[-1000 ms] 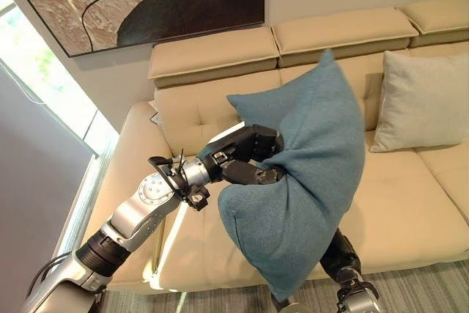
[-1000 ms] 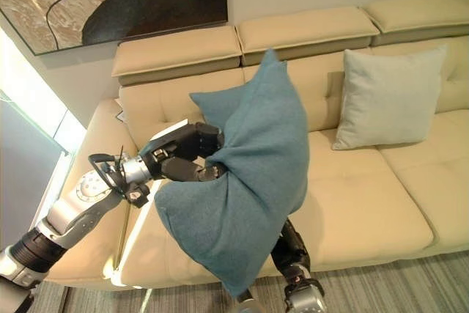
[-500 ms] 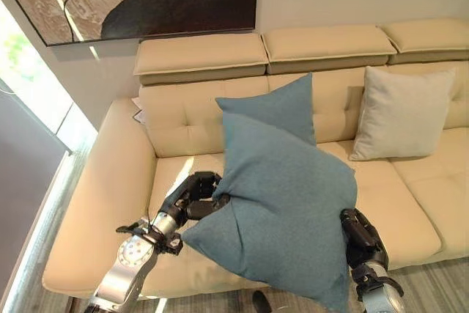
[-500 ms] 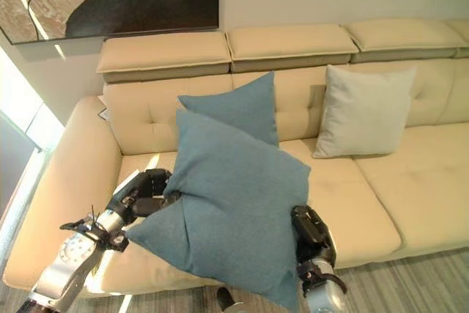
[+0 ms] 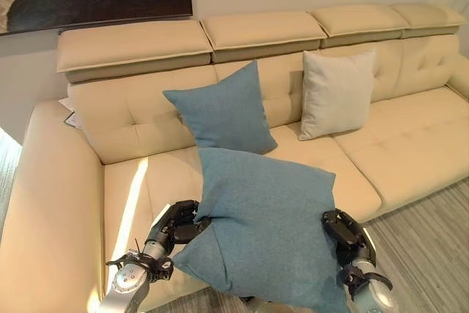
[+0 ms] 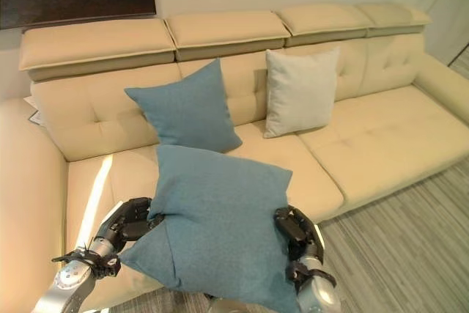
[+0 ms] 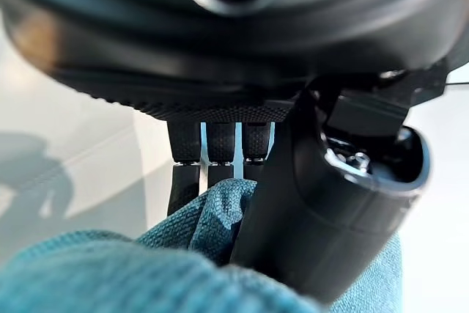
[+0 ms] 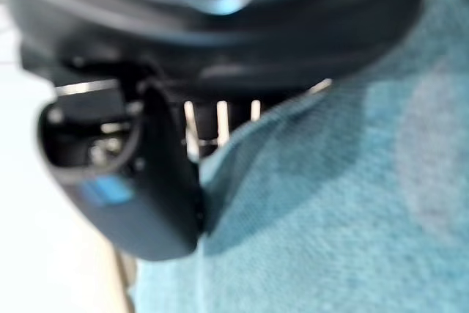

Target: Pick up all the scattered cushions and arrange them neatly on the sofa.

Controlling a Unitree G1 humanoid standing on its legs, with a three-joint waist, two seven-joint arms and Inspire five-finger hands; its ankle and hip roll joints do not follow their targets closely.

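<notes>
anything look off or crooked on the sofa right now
Nothing is damaged or spilled. One blue cushion is not on the sofa yet: the left robot hand and right robot hand grip its sides in front of the seat. The other blue cushion leans tilted on one corner, beside the upright pale cushion.

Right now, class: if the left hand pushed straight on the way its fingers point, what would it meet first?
The left hand, pinching the held blue cushion, points up toward the sofa back. It would probably meet the sofa seat first, then the backrest; depth is hard to judge.
</notes>
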